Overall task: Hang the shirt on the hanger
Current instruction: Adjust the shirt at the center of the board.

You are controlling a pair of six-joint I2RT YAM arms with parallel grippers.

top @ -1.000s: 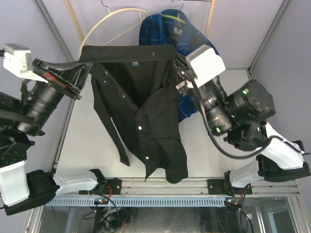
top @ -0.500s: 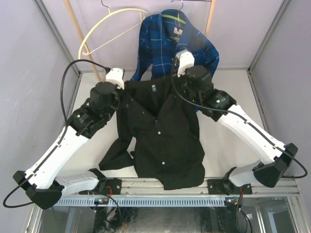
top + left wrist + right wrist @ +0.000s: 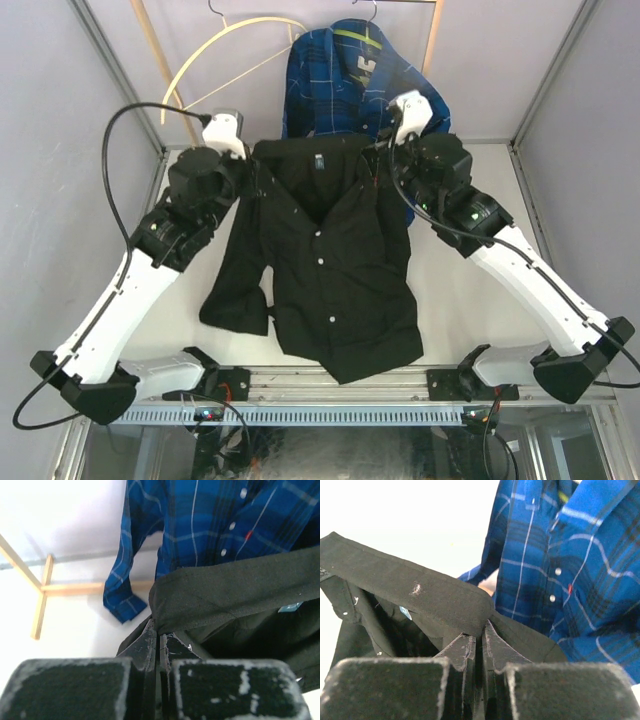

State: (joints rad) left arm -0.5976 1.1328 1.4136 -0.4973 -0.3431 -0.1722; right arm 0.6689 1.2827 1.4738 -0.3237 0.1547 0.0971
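Note:
The black shirt [image 3: 335,260] hangs from both grippers above the white table, collar toward the back, front partly open with white buttons. My left gripper [image 3: 252,165] is shut on its left shoulder; in the left wrist view [image 3: 160,635] the jaws pinch the black collar fabric [image 3: 235,592]. My right gripper [image 3: 383,155] is shut on its right shoulder; in the right wrist view [image 3: 479,630] the jaws pinch the black fabric [image 3: 415,590]. The pale wooden hanger [image 3: 215,55] with its metal hook hangs from the rail at the back left, apart from the shirt.
A blue plaid shirt [image 3: 350,80] hangs on its own hanger at the back, just behind the black shirt's collar; it also shows in the left wrist view [image 3: 210,525] and the right wrist view [image 3: 570,560]. A wooden rack post [image 3: 155,50] stands at back left.
Both arms have moved from high up down and toward the back. The black shirt went from hanging stretched between them to hanging lower between them, collar near the plaid shirt.

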